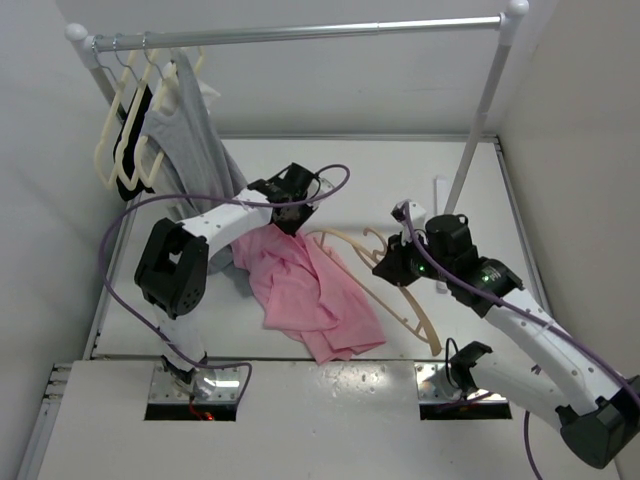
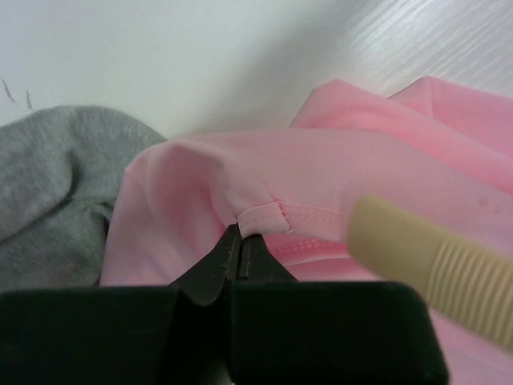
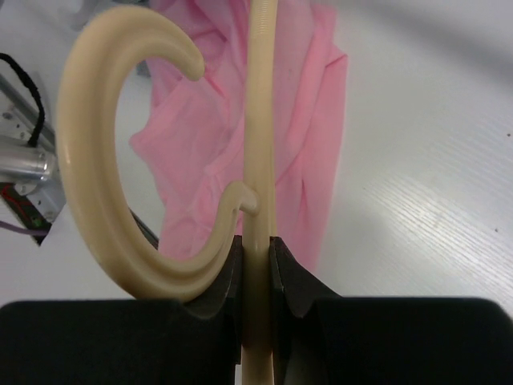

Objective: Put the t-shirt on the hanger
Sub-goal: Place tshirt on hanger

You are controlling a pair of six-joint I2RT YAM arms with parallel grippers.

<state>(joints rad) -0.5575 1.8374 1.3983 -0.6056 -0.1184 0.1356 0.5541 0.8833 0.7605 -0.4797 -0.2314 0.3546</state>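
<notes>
The pink t-shirt (image 1: 305, 290) lies crumpled on the white table between the two arms. My left gripper (image 1: 288, 218) is shut on a hemmed edge of the t-shirt (image 2: 264, 216) at its far end, lifting that edge a little. The peach-tan hanger (image 1: 400, 295) lies to the right of the t-shirt, one arm reaching over the fabric. My right gripper (image 1: 392, 268) is shut on the hanger (image 3: 258, 160) at the base of its hook (image 3: 88, 152). One ribbed end of the hanger (image 2: 433, 261) shows close in the left wrist view.
A metal clothes rail (image 1: 300, 33) spans the back, on an upright post (image 1: 478, 130). Cream-white hangers (image 1: 125, 130) and a grey sleeveless garment (image 1: 195, 130) hang at its left end; the grey garment (image 2: 48, 184) is just beside my left gripper. A small white strip (image 1: 440, 195) lies near the post.
</notes>
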